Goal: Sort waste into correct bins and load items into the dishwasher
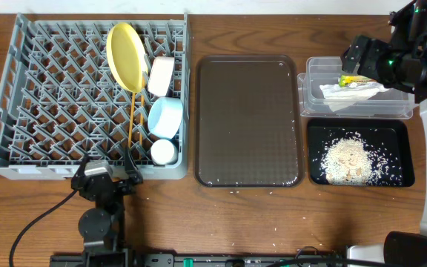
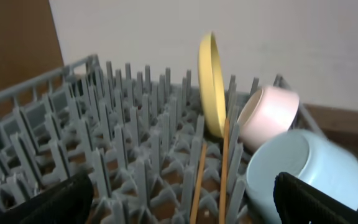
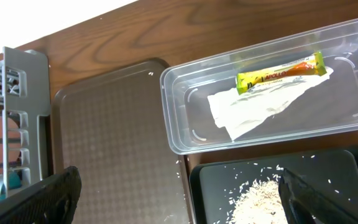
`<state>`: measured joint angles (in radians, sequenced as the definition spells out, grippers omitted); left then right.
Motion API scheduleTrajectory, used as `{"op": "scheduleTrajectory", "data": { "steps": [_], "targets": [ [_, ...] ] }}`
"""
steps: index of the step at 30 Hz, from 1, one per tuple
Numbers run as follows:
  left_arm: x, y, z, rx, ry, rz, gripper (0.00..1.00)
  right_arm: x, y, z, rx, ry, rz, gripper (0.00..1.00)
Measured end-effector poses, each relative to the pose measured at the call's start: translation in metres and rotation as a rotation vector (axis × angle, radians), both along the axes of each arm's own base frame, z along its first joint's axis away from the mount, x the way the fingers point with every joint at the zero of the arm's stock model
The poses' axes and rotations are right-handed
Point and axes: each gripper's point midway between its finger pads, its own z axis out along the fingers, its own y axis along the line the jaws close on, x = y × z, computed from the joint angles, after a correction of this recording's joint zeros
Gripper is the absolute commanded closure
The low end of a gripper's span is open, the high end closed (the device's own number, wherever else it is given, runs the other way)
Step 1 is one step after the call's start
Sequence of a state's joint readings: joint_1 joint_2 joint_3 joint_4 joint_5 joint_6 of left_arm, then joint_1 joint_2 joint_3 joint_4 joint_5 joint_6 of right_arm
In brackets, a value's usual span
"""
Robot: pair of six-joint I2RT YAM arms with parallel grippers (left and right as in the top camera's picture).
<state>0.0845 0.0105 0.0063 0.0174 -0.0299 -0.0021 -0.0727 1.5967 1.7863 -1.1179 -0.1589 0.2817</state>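
The grey dishwasher rack (image 1: 50, 96) holds an upright yellow plate (image 1: 127, 57), a white bowl (image 1: 160, 76), a light blue bowl (image 1: 165, 117), a small white cup (image 1: 163, 151) and chopsticks (image 1: 131, 122). My left gripper (image 1: 108, 175) stands open and empty at the rack's front edge. In its wrist view are the plate (image 2: 210, 84), both bowls (image 2: 267, 115) (image 2: 303, 168) and the chopsticks (image 2: 224, 168). My right gripper (image 1: 360, 55) hangs open and empty over the clear tub (image 1: 310, 70). The tub holds the wrapper (image 3: 281, 71) and napkin (image 3: 260, 106). Rice (image 1: 347, 159) lies in the black tray (image 1: 399, 133).
A large brown serving tray (image 1: 248, 122) lies between the rack and the two bins, with a few rice grains at its front edge. The left arm's base and cable sit at the table's front left. The right arm's white body stands along the right edge.
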Motion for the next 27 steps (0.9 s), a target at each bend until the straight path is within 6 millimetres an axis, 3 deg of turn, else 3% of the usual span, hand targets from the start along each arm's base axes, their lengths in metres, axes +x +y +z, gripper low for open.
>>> {"op": "scheduleTrajectory", "data": {
  "steps": [27],
  "targets": [
    [-0.0013, -0.0015, -0.0037, -0.003, 0.029, -0.008, 0.07, -0.0001, 0.0000, -0.0001, 0.000, 0.000, 0.000, 0.01]
  ]
}}
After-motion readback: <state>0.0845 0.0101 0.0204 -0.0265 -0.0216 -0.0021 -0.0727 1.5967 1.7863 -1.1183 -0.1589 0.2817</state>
